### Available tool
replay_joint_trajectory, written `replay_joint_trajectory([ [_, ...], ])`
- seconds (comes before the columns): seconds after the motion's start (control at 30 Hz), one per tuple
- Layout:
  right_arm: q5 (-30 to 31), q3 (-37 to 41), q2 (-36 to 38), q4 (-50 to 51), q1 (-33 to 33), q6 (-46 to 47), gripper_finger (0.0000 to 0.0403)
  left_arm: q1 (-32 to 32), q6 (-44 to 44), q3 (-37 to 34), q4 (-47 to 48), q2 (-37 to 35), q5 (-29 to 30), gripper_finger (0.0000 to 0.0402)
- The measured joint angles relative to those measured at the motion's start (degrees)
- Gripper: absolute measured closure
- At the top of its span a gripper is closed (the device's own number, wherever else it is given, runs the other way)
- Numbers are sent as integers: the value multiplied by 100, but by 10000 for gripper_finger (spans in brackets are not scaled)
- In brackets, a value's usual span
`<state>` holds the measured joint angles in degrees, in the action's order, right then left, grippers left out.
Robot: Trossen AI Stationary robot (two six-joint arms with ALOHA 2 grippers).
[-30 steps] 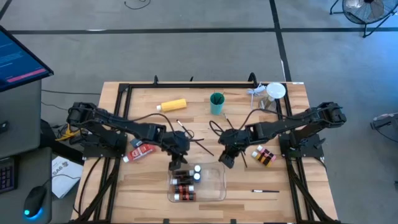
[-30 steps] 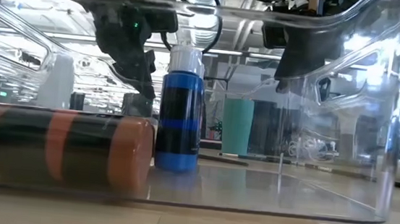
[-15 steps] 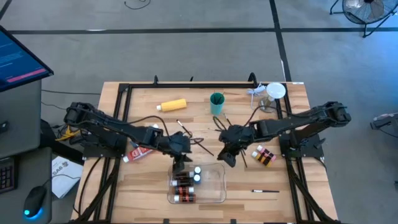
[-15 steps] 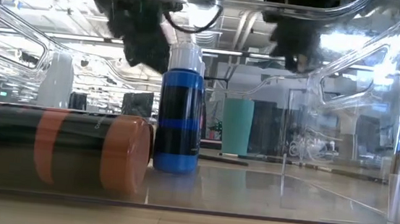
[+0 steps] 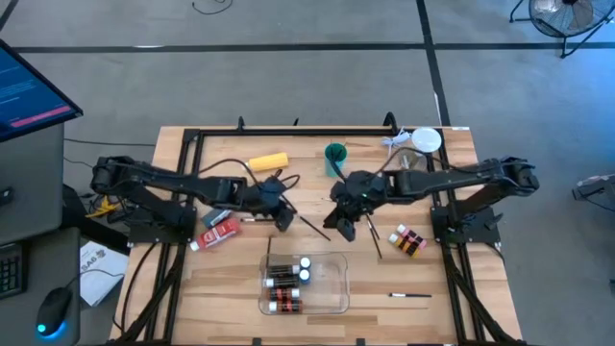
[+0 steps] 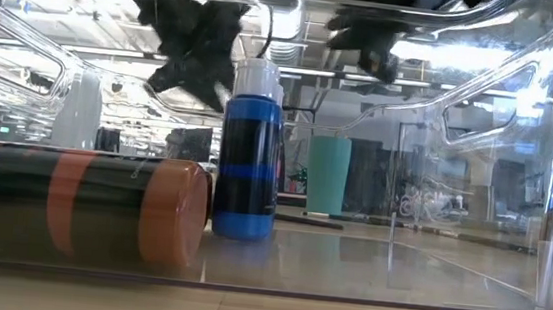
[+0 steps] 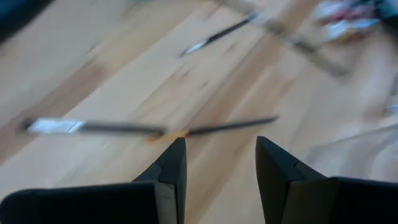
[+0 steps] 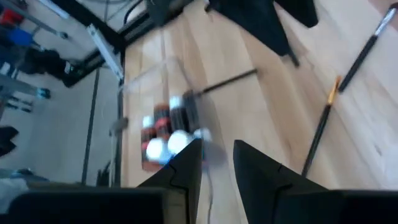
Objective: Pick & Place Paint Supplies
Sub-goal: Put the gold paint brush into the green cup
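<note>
My left gripper (image 5: 284, 219) (image 7: 217, 146) hangs open above the table's middle, over a thin dark brush (image 7: 211, 129) that lies flat on the wood. To its right, my right gripper (image 5: 340, 229) (image 8: 216, 149) is open too, nothing between its fingers, near another brush (image 8: 323, 124). The clear tray (image 5: 341, 281) at the near middle holds brown bottles (image 5: 282, 284) lying down and white-capped ones (image 5: 305, 267). A blue bottle (image 6: 250, 153) stands upright in it.
A teal cup (image 5: 335, 159) and a yellow bottle (image 5: 267, 162) sit toward the far edge. A red tube (image 5: 219, 234) lies at the left, small bottles (image 5: 407, 239) at the right, and one brush (image 5: 410, 295) near the front right. A dark frame (image 5: 288, 131) borders the table.
Both grippers have risen from beside the tray and gone toward the table's far edge; the left one has also rolled about its own line. The bottles in the tray have stayed put.
</note>
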<state>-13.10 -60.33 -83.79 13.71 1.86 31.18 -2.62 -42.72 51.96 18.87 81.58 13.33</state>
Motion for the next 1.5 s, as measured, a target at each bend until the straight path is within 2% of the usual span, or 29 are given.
replay_joint_trajectory([
  [0.13,-522,-182,-540,38,-271,159,317,251,-116,-16,565,-11,-345,302],
  [0.27,-698,-596,-1140,15,-399,120,317,275,-82,-246,666,-318,-426,302],
  [0.4,-705,-1198,-1726,77,-431,-109,317,228,28,-787,668,-968,-429,302],
  [0.57,-700,-1940,-2316,430,-430,-328,317,228,2,-1813,560,-2101,-388,302],
  [0.63,-693,-2052,-2407,746,-424,-329,317,228,-43,-2157,371,-2592,-466,302],
  [0.7,-592,-2213,-2563,600,-426,-388,317,228,20,-2378,211,-3007,-492,302],
  [0.83,-171,-2221,-2639,860,-431,-462,317,247,195,-2559,29,-3469,-495,302],
  [0.97,217,-2214,-2716,1086,-432,-481,317,252,219,-2560,-175,-3556,-482,302],
  [1.5,244,-2213,-3246,599,-543,-629,317,232,199,-2564,-365,-3460,-471,302],
])
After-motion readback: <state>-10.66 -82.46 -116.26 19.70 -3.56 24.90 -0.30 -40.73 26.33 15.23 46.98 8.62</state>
